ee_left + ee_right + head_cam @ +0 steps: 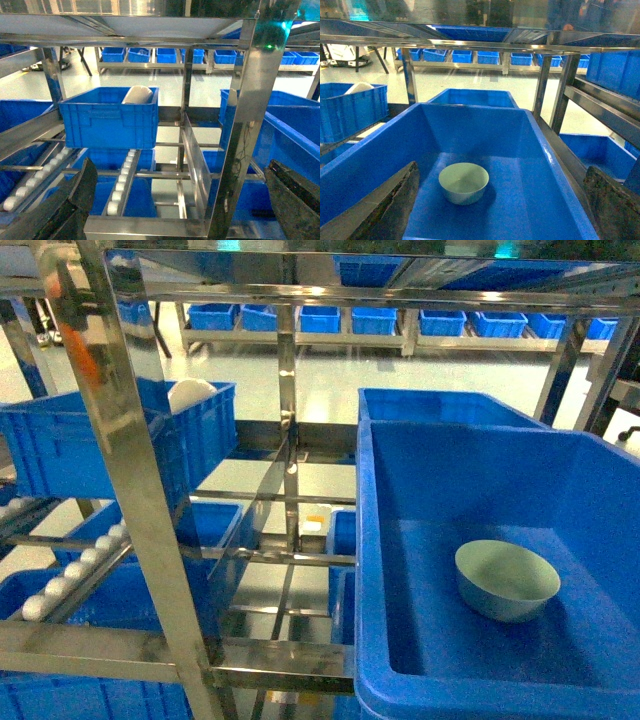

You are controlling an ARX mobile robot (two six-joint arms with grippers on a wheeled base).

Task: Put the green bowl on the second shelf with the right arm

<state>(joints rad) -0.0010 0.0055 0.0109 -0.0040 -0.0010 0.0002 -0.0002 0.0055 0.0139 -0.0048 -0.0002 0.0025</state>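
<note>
Right wrist view: the green bowl (464, 182) sits upright on the blue tub (555, 165) floor, dead ahead between the right gripper (500, 210) jaws, spread wide and empty.

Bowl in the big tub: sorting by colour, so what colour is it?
Pale mint green, plain; the bowl shows best in the right wrist view.

The green bowl (464, 182) looks smooth, faintly glossy plastic. The blue tub (530, 150) around it is smooth plastic with a dull sheen. The rack (130, 470) is shiny, mirror-bright stainless steel.
</note>
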